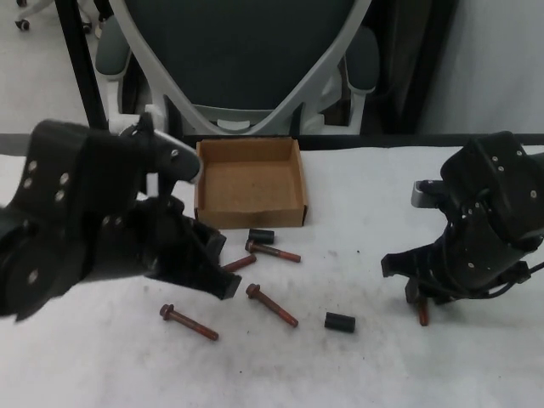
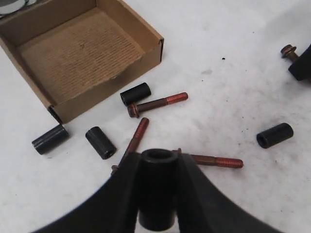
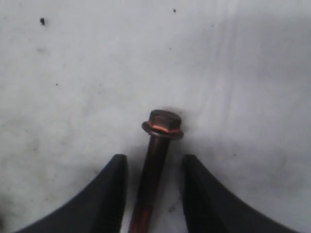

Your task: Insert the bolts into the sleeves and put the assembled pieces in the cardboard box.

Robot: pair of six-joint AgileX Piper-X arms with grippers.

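Black sleeve (image 2: 156,194) clamped in left pincer (image 2: 157,162); bolt (image 3: 163,125) between parted right pincer (image 3: 154,162).

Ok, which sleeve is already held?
The sleeve clamped between the left gripper's fingers; the other four lie loose on the bench.

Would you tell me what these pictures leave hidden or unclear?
Right wrist view: the bolt runs off the edge, so its thread is unseen.
High view: the left arm covers two sleeves beside the box.
Left wrist view: the held sleeve's bore is too dark to see into.
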